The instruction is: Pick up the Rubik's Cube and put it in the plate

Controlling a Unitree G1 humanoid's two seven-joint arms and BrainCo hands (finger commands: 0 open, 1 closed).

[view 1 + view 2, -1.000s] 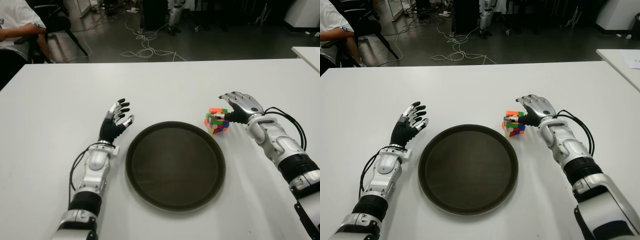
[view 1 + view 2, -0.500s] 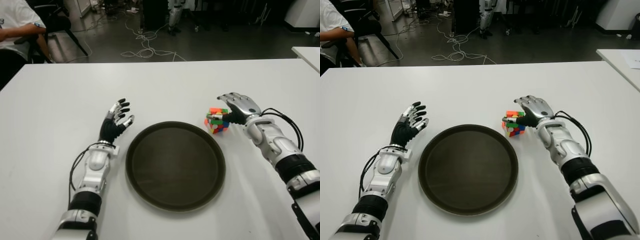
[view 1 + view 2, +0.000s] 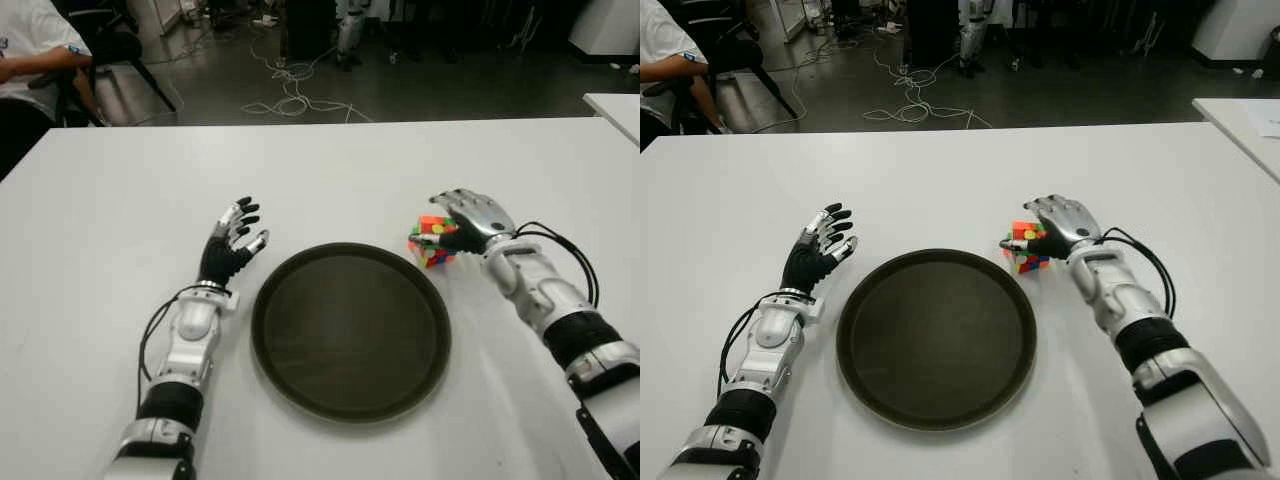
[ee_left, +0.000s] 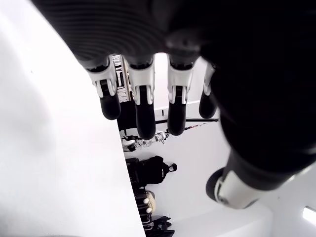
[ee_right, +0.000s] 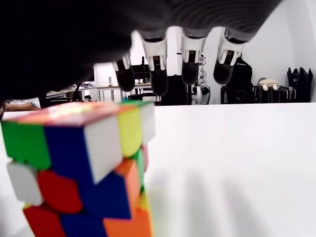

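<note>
— Cube posn?
— Multicoloured Rubik's Cube (image 3: 432, 240) on white desk (image 3: 330, 170), just beside round dark plate (image 3: 350, 331) rim, not in it.
— Fingers?
— My right hand (image 3: 473, 218) over cube, fingers (image 5: 155, 61) uncurled, no grip. My left hand (image 3: 229, 243) left of plate, fingers (image 4: 140, 98) spread, holding nothing.

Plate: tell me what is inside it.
Nothing shows in the plate; its whole dark floor is visible. The Rubik's Cube sits outside its rim on the table, by the right hand.

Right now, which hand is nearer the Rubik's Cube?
Right. The right hand is at the Rubik's Cube, fingers over it. The left hand is open, across the plate.
</note>
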